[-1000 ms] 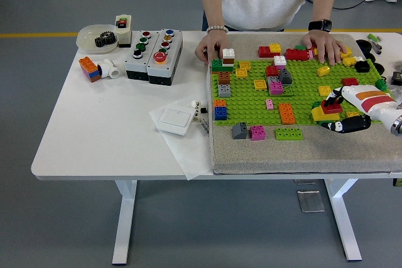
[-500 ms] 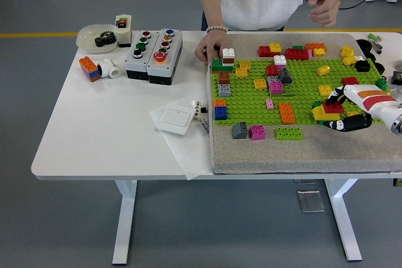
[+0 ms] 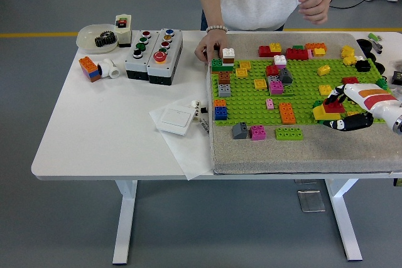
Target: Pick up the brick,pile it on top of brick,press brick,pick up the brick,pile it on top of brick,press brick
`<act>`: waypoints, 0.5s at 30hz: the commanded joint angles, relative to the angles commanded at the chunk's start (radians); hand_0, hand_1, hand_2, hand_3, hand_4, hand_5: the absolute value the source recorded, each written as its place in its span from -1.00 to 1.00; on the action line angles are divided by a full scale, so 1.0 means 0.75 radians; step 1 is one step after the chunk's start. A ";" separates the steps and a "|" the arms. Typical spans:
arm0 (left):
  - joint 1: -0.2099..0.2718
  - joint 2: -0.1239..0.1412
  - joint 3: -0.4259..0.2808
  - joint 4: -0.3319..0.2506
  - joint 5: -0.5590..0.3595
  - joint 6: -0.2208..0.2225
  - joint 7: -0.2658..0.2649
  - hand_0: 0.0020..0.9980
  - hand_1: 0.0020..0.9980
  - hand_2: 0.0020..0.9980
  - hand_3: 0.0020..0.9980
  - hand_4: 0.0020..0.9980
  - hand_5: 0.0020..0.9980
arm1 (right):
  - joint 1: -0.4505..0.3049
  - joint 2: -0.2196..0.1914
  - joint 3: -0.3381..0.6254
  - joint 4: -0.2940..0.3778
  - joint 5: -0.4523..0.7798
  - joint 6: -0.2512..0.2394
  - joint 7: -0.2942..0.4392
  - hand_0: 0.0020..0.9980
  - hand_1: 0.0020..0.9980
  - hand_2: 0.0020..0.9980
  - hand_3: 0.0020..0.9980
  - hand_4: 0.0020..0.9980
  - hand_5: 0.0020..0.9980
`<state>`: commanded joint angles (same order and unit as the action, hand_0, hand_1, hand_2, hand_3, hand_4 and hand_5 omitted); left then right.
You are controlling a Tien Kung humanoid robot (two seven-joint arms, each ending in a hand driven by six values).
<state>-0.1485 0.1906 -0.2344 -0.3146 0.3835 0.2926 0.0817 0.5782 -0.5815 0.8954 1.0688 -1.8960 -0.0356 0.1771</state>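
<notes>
A green baseplate (image 3: 301,101) lies on a grey mat and carries many bricks. At its right edge my right hand (image 3: 339,110) curls around a red brick (image 3: 332,107) that sits on a yellow brick (image 3: 321,114). The fingers wrap it from above and below. Other bricks on the plate include an orange one (image 3: 286,113), a green one (image 3: 289,133) and a pink one (image 3: 258,132). My left arm does not show.
A person stands at the far side, one hand (image 3: 210,47) resting on the plate's far left corner, the other hand (image 3: 314,1) raised off the table. Button boxes (image 3: 154,53), a bowl with a gear (image 3: 99,39) and a white switch (image 3: 174,119) lie left of the mat.
The person's hand at the far right lifted off the bricks and rose to chest height. My right hand stayed on the red brick, almost still.
</notes>
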 joint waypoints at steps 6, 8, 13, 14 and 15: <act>0.003 0.000 -0.004 0.002 0.006 -0.001 0.002 0.59 0.60 0.63 0.28 0.32 0.31 | -0.008 -0.018 0.043 0.060 -0.005 0.001 -0.005 0.24 0.20 0.26 0.19 0.78 -0.18; 0.004 0.000 -0.005 0.002 0.007 -0.001 0.003 0.59 0.60 0.63 0.28 0.32 0.31 | -0.010 -0.022 0.052 0.072 -0.006 -0.002 -0.005 0.24 0.20 0.26 0.19 0.78 -0.18; 0.010 0.000 -0.008 0.003 0.012 -0.001 0.004 0.59 0.59 0.63 0.28 0.32 0.31 | -0.042 -0.027 0.103 0.132 0.006 -0.054 -0.005 0.25 0.21 0.27 0.20 0.78 -0.18; 0.011 0.000 -0.009 0.003 0.013 -0.001 0.005 0.59 0.59 0.63 0.28 0.32 0.31 | -0.052 -0.029 0.113 0.148 0.006 -0.068 -0.004 0.25 0.21 0.27 0.20 0.78 -0.18; 0.011 0.000 -0.009 0.003 0.013 -0.001 0.005 0.59 0.59 0.63 0.28 0.32 0.31 | -0.054 -0.029 0.115 0.153 0.006 -0.073 -0.003 0.25 0.21 0.27 0.20 0.78 -0.18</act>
<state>-0.1402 0.1903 -0.2411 -0.3121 0.3936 0.2915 0.0855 0.5375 -0.6031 0.9820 1.1833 -1.8915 -0.0902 0.1746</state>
